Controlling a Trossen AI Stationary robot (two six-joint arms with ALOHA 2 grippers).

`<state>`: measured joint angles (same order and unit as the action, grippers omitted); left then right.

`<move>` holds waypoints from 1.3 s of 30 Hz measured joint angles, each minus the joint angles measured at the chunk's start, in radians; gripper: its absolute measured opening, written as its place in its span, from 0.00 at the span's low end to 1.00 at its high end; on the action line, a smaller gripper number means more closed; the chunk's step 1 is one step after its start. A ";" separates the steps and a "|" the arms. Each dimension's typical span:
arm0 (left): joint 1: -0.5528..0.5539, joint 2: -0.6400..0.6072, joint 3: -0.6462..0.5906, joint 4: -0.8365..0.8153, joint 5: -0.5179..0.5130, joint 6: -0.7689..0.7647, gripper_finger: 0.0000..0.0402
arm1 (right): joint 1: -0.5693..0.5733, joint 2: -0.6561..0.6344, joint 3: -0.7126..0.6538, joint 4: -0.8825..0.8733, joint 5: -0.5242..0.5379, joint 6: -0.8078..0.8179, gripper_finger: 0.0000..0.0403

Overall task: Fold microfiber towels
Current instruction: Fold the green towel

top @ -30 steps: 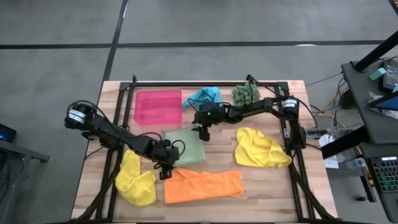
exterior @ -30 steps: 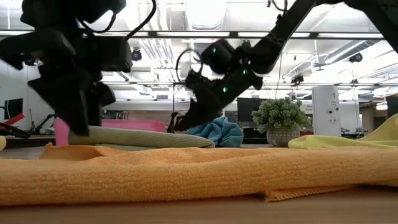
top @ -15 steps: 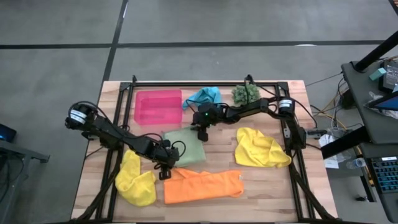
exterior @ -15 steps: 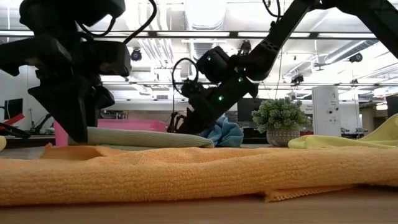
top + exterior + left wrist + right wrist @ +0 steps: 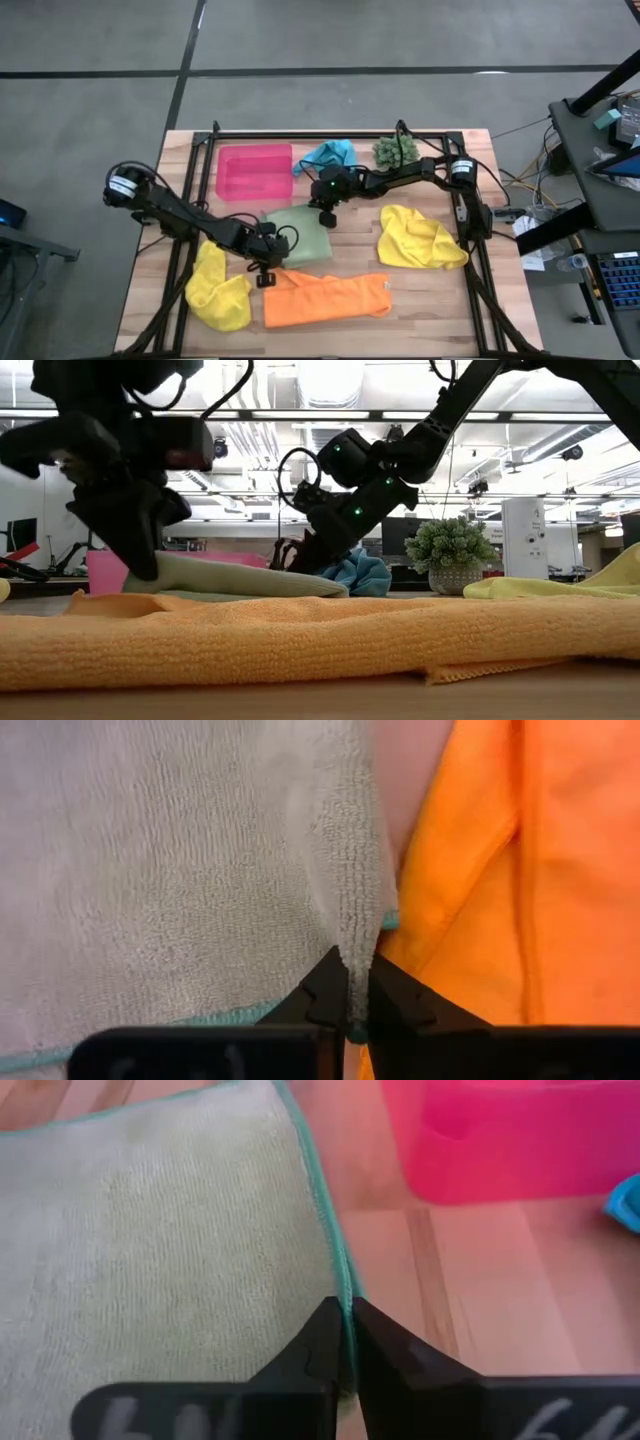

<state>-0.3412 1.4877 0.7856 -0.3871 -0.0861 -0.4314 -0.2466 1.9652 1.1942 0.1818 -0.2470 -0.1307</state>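
Light green square microfiber towel (image 5: 298, 233) lies flat at centre of the high view, just below the flat pink rectangular plastic tray (image 5: 254, 172) and above the long orange microfiber towel (image 5: 325, 297).

Left gripper (image 5: 264, 266) is pressed together, pinching the green towel's lower-left corner; left wrist view shows a raised ridge of cloth between the fingers (image 5: 330, 990). Right gripper (image 5: 325, 211) is likewise pinched on the teal-hemmed edge at the upper-right corner.

Handling, judged: light, limp, nappy cloth; it will sag and drape, not slip. Best held at corners and hems, as now.

Orientation: roughly square, no strong long axis; edges turned slightly off the table's. The gripped corners lie on the diagonal from lower left to upper right.
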 joint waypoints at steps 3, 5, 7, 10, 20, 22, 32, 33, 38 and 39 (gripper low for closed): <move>0.000 -0.016 0.009 -0.008 -0.004 0.011 0.02 | 0.000 -0.006 0.002 -0.001 0.000 0.001 0.03; 0.000 -0.027 0.024 -0.021 -0.027 0.019 0.02 | 0.000 -0.021 -0.001 0.000 0.000 0.012 0.03; 0.000 -0.039 0.032 -0.046 -0.069 0.020 0.02 | 0.000 -0.039 -0.007 0.002 0.001 0.022 0.03; 0.000 -0.058 0.035 -0.028 -0.114 0.021 0.02 | 0.000 -0.068 -0.023 -0.003 0.008 0.025 0.03; 0.000 0.014 0.011 0.230 -0.121 0.132 0.02 | 0.000 -0.093 -0.048 -0.034 0.013 0.042 0.03; 0.000 0.038 0.009 0.221 -0.115 0.132 0.02 | 0.000 -0.093 -0.053 -0.048 0.013 0.043 0.03; 0.002 0.071 0.013 0.249 -0.103 0.124 0.07 | 0.000 -0.093 -0.061 -0.060 0.012 0.052 0.05; 0.003 0.071 0.013 0.246 -0.103 0.123 0.10 | 0.000 -0.093 -0.061 -0.061 0.012 0.052 0.07; 0.009 0.052 0.018 0.213 -0.099 0.087 0.26 | 0.000 -0.094 -0.061 -0.073 0.012 0.052 0.20; 0.011 0.043 0.020 0.205 -0.098 0.073 0.29 | 0.000 -0.094 -0.061 -0.077 0.012 0.052 0.23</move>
<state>-0.3307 1.5306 0.8052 -0.1820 -0.1836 -0.3589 -0.2470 1.8709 1.1330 0.1047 -0.2348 -0.0784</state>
